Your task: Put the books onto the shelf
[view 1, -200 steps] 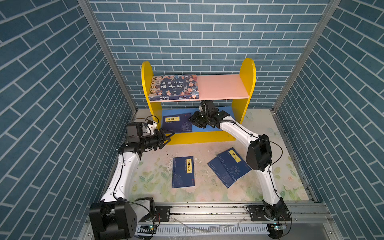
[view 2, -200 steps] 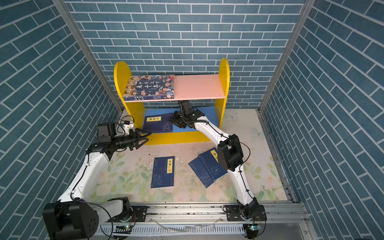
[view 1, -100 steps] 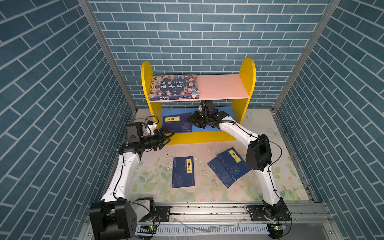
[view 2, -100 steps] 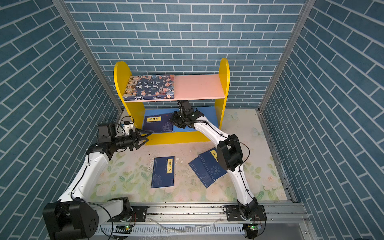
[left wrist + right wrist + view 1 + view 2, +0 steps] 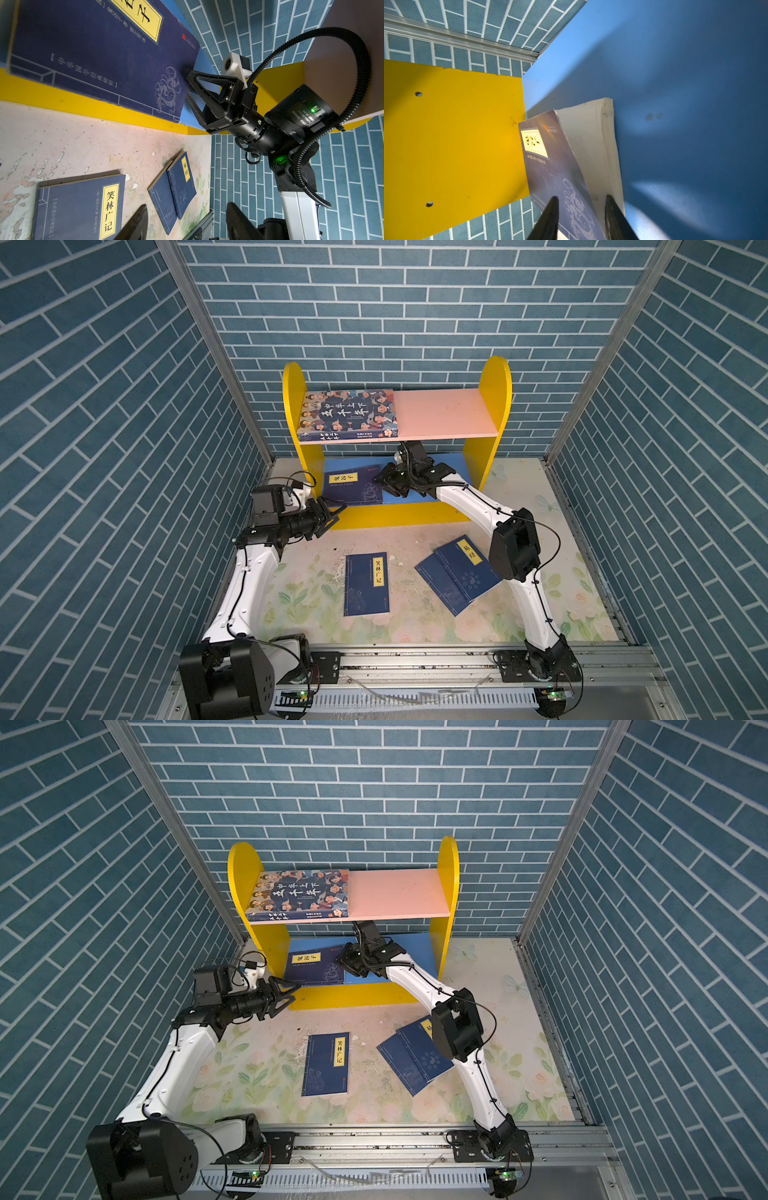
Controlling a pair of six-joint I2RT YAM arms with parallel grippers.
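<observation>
step: seating navy book (image 5: pixel 351 487) on blue shelf board (image 5: pixel 675 83) | right jaws pinch its edge | left jaws spread | next: release, retreat straight

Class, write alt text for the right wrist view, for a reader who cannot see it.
The right end effector straddles one edge of a navy book lying on the shelf's blue board; whether it grips is unclear. White pages show along the book's side, and its far end lies by the yellow side panel.
</observation>
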